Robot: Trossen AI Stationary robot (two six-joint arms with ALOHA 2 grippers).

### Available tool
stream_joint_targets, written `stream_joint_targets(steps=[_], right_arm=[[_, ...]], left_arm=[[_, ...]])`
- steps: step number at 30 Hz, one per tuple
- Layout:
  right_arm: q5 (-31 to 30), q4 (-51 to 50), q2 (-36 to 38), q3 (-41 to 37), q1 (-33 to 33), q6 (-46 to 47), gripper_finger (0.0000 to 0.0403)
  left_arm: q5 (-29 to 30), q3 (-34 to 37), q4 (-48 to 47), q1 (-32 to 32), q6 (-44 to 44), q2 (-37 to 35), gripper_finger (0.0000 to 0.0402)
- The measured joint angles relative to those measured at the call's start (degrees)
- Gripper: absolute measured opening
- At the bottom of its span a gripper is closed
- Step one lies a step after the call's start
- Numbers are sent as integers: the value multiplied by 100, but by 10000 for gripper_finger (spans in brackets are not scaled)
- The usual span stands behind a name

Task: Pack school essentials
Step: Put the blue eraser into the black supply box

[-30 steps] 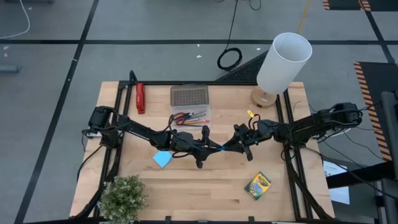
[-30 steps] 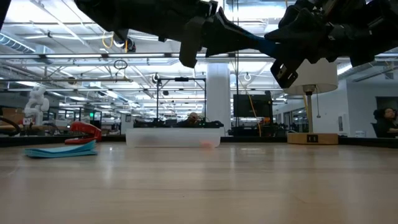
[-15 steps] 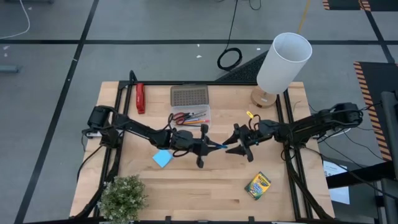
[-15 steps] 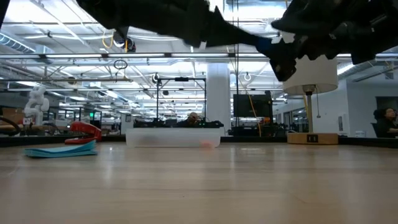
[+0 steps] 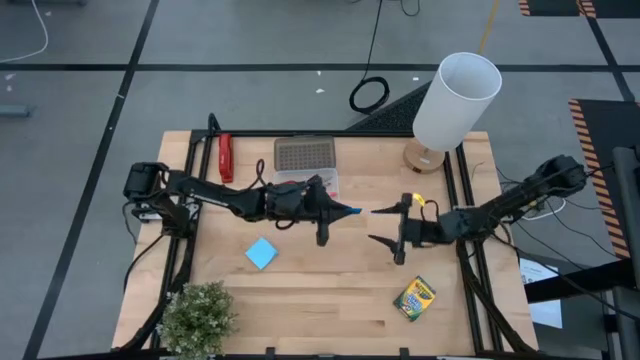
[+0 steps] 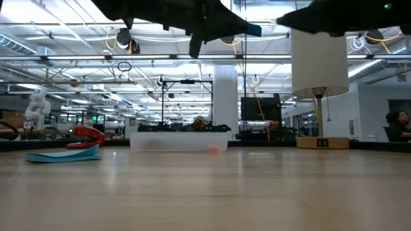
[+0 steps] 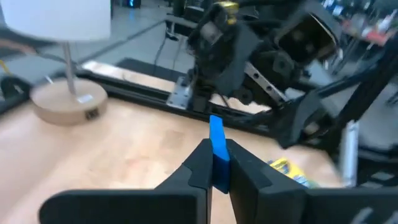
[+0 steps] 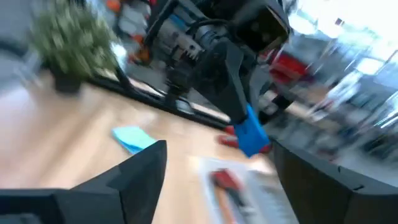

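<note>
My left fingers (image 7: 214,167) pinching the tiny blue eraser (image 7: 217,148) above the desk (image 5: 330,290), my right fingers (image 5: 385,225) spread wide and empty just beyond, storage box (image 5: 306,172) partly hidden beneath my left arm.

At table centre, the left gripper (image 5: 340,211) pinches the eraser (image 5: 353,211) above the boards; the right gripper (image 5: 384,225), fingers spread, sits just at its 3 o'clock. The stationery tray (image 5: 306,170) lies toward 12 o'clock, the stapler (image 5: 225,157) toward 10, the lamp (image 5: 452,105) toward 1. The note pad (image 5: 261,253) lies toward 8 o'clock, the plant (image 5: 198,318) farther out at 7, and the crayon box (image 5: 414,297) toward 5.
</note>
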State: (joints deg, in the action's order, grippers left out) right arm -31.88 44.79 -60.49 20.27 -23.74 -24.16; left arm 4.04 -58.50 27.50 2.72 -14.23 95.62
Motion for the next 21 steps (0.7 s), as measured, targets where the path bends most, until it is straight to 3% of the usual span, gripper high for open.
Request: stream_joint_targets(steps=[4, 9, 16, 21], right_arm=[[-688, 3, -154, 0, -558, -1803, 253], [-811, 41, -539, 0, -834, -4036, 219], [-1013, 621, -1095, 0, -858, -5948, 194], [-956, 1513, -1276, 0, -787, -7009, 187]], left_arm=[[-485, 0, -40, -17, -572, 1, 21], [-1009, 0, -46, -4, -875, 1, 14], [-1163, 0, -318, 77, -1454, 1, 31], [-1357, 0, -529, 19, -2116, 3, 16]])
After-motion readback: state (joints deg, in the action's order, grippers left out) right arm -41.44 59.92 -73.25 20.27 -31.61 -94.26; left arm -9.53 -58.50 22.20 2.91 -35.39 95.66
